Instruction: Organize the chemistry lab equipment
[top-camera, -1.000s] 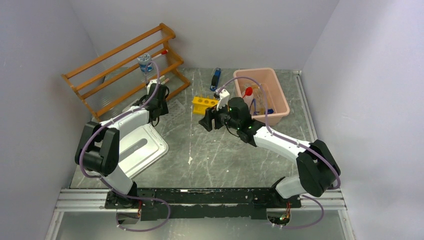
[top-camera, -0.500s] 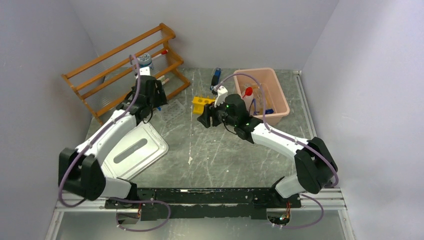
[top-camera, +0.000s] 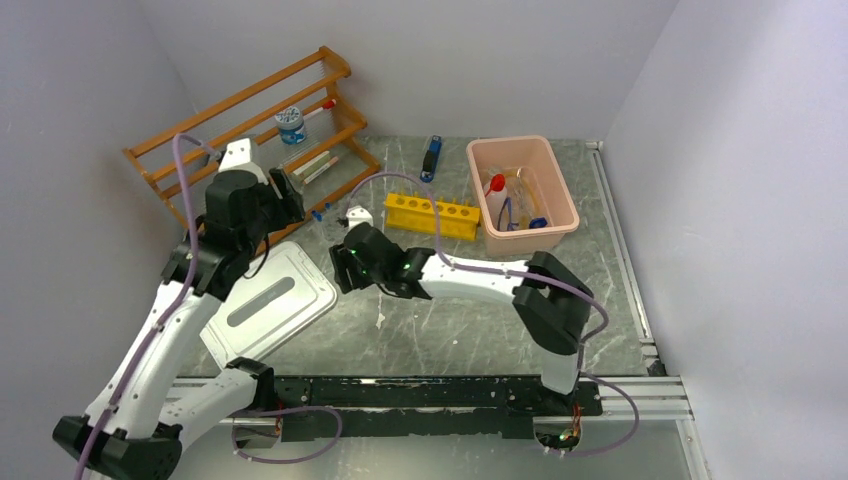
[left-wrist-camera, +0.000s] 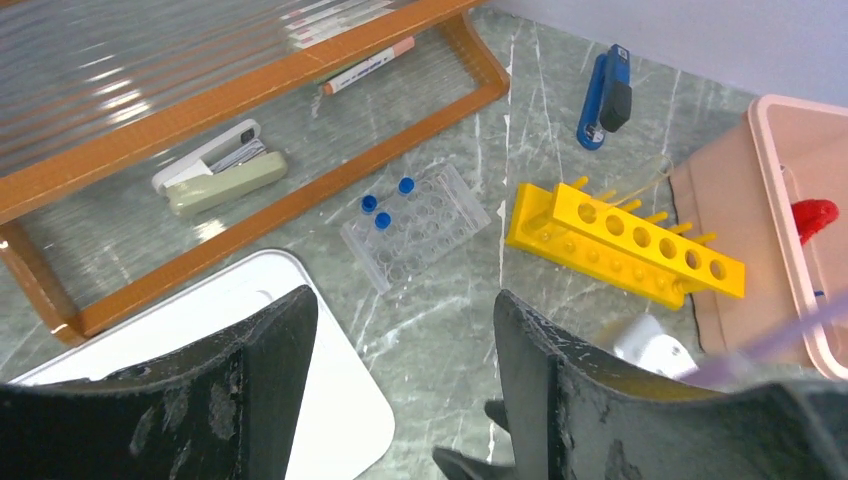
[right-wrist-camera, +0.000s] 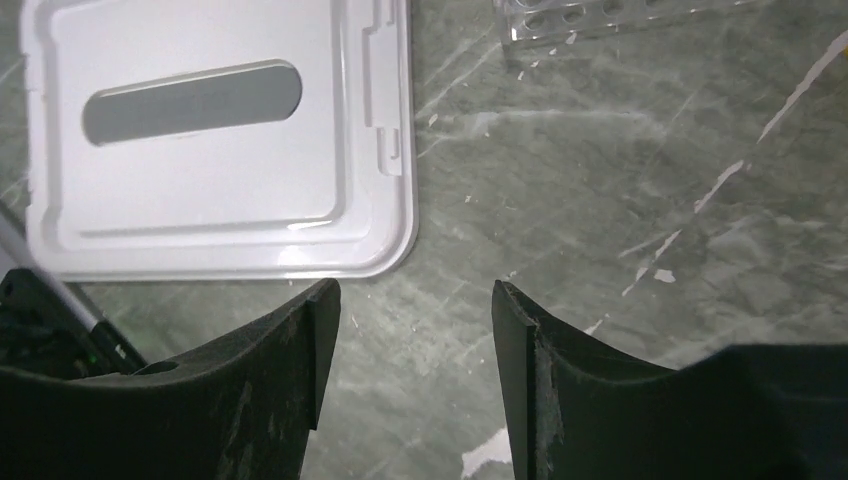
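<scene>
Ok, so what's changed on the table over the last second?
The right gripper swung left, away from the yellow rack, and now hangs open by the corner of the white lid. The left gripper pulled back from the wooden shelf and rose, open and empty. Rack, lid, shelf and pink bin stayed put.

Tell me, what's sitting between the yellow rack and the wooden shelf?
A clear plastic rack holding three blue-capped tubes lies between them. The left wrist view shows it best.
</scene>
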